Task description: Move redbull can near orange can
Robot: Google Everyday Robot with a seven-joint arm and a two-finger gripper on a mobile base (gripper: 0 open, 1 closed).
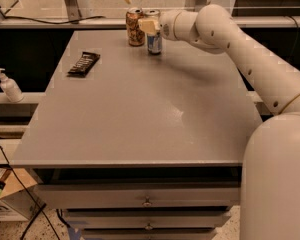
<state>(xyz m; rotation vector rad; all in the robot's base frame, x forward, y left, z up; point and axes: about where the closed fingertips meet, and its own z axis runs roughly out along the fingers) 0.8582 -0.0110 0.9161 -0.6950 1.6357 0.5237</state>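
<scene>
Drawers (147, 196) with small round knobs sit nearest, stacked under the front edge of the grey bench (140, 119), and a brown cardboard box (12, 196) stands on the floor at the lower left. At the lower right the robot's rounded white body (277, 184) fills the corner, and from it the white arm (250, 54) rises and reaches leftward across the bench's far right part. Off the bench's left edge, a white pump bottle (9, 85) stands upright on a lower ledge. Farther in, a dark snack bar in its wrapper (83, 64) lies flat on the bench's left side, well apart from both cans. At the far edge, near the middle, the redbull can (154, 44) stands upright on the bench, its blue lower part showing. The tool (149, 24) is at this can's upper part, with its tan tip covering the front of the silver section; whether it clamps the can or only rests against it cannot be told. Just left of the redbull can, very close or perhaps touching, the orange can (134, 29) stands upright, its mottled orange-brown body and silver top in plain sight. Behind the cans runs a pale shelf with a black cable (50, 20) lying along it.
</scene>
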